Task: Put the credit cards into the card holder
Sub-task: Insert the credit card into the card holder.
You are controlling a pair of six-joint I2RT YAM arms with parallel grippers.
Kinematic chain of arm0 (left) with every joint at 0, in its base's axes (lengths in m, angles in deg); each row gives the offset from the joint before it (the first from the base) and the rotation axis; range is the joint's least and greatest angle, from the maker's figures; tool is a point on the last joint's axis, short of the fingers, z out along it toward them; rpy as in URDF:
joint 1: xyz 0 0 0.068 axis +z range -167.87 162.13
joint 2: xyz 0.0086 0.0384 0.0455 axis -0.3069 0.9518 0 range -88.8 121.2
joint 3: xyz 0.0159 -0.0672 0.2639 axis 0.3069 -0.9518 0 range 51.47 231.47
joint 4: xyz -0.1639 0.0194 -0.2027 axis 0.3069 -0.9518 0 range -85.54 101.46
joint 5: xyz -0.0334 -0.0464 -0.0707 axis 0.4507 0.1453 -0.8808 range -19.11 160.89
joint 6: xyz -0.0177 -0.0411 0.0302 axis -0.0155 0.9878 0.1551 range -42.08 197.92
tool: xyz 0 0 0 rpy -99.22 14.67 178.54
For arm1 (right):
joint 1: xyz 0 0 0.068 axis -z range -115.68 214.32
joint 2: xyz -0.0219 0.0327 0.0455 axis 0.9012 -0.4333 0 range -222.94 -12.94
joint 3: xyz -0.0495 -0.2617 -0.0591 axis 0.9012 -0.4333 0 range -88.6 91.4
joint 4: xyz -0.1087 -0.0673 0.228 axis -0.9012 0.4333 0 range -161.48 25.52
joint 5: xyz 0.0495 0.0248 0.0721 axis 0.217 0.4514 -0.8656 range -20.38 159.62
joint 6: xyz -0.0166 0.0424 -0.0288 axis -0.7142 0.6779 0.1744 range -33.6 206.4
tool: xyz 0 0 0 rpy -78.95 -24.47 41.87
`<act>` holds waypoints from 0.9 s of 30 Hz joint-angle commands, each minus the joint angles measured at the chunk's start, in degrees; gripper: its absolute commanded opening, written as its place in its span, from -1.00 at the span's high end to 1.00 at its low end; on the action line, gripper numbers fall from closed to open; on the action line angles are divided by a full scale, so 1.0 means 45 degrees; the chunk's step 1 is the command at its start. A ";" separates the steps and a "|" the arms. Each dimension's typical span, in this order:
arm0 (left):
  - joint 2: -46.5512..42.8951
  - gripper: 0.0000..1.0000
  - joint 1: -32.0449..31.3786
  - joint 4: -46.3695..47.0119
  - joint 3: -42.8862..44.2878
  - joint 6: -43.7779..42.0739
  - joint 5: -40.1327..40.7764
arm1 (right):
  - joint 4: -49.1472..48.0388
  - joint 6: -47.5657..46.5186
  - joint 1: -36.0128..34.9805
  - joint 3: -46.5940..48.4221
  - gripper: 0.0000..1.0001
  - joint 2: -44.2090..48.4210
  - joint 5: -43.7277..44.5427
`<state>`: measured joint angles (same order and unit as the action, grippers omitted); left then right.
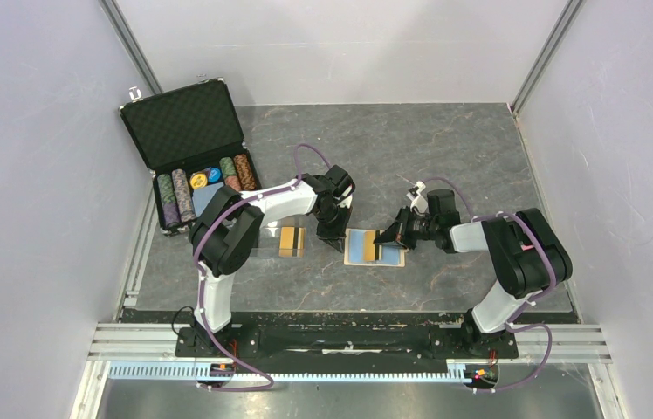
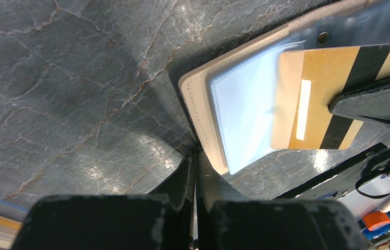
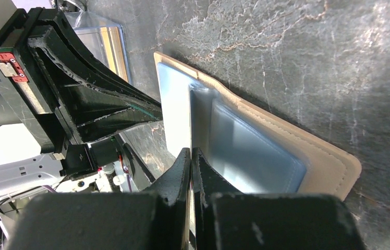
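Note:
The tan card holder (image 1: 393, 260) lies open on the grey table, blue lining up. It also shows in the left wrist view (image 2: 195, 99) and the right wrist view (image 3: 328, 166). My right gripper (image 1: 390, 236) is shut on a gold-orange credit card with a black stripe (image 2: 313, 104). The card's free end rests over the holder's clear pocket (image 3: 245, 151). My left gripper (image 1: 333, 230) is shut, its tips (image 2: 197, 156) down at the holder's left edge. A second gold-orange card (image 1: 292, 241) lies in a clear box left of the holder. No black card is in view.
An open black foam-lined case (image 1: 185, 122) with rows of poker chips (image 1: 205, 183) stands at the back left. A clear plastic box holds the second card. Grey walls close in both sides.

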<state>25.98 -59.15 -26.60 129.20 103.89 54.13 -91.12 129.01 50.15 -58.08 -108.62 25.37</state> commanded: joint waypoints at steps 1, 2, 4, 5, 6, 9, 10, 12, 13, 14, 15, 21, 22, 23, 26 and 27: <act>0.0507 0.96 -0.0144 0.0060 0.0186 0.0352 0.0072 | -0.0530 0.0106 -0.0175 -0.0071 1.00 -0.0272 -0.0232; 0.0506 0.95 -0.0144 0.0065 0.0207 0.0365 0.0066 | -0.0709 0.0218 -0.0250 -0.0120 1.00 -0.0317 -0.0230; 0.0462 0.95 -0.0144 0.0061 0.0206 0.0365 0.0051 | -0.0660 0.0233 -0.0409 -0.0021 1.00 -0.0394 -0.0158; 0.0458 0.95 -0.0144 0.0060 0.0226 0.0384 0.0065 | -0.0541 0.0169 -0.0478 0.0073 1.00 -0.0463 -0.0096; 0.0451 0.96 -0.0144 0.0061 0.0231 0.0383 0.0070 | -0.0483 0.0148 -0.0521 0.0175 1.00 -0.0505 -0.0041; 0.0443 0.96 -0.0144 0.0060 0.0266 0.0494 0.0051 | -0.0392 0.0147 -0.0667 0.0396 1.00 -0.0602 0.0206; 0.0442 0.96 -0.0144 0.0060 0.0265 0.0533 0.0033 | -0.0382 0.0159 -0.0730 0.0470 1.00 -0.0630 0.0257; 0.0384 0.96 -0.0144 0.0070 0.0294 0.0591 0.0012 | -0.0426 0.0187 -0.0865 0.0623 1.00 -0.0788 0.0302; 0.0351 0.96 -0.0144 0.0061 0.0267 0.0623 0.0029 | -0.0527 0.0232 -0.0956 0.0691 1.00 -0.0850 0.0283; 0.0297 0.95 -0.0149 0.0070 0.0253 0.0648 0.0029 | -0.0634 0.0283 -0.1035 0.0743 1.00 -0.0934 0.0282; 0.0246 0.96 -0.0144 0.0060 0.0227 0.0717 0.0031 | -0.0757 0.0353 -0.1120 0.0793 1.00 -0.0997 0.0297; -0.0114 0.96 -0.0149 0.0060 -0.0132 0.1176 0.0194 | -0.1180 0.0655 -0.1245 0.1010 1.00 -0.1189 0.0659; -0.0165 0.96 -0.0144 0.0060 -0.0197 0.1262 0.0241 | -0.1271 0.0698 -0.1244 0.1010 1.00 -0.1209 0.0709; -0.0199 0.96 -0.0144 0.0060 -0.0237 0.1316 0.0275 | -0.1331 0.0740 -0.1245 0.1030 1.00 -0.1245 0.0701; -0.0181 0.96 -0.0144 0.0088 -0.0263 0.1412 0.0242 | -0.1420 0.0772 -0.1356 0.1078 1.00 -0.1417 0.0582; -0.0176 0.95 -0.0144 0.0133 -0.0263 0.1399 0.0199 | -0.1261 0.0676 -0.1398 0.1105 0.96 -0.1414 0.0575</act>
<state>25.89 -59.15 -27.41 128.96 107.41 54.31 -95.25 132.29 44.88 -54.82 -113.75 26.46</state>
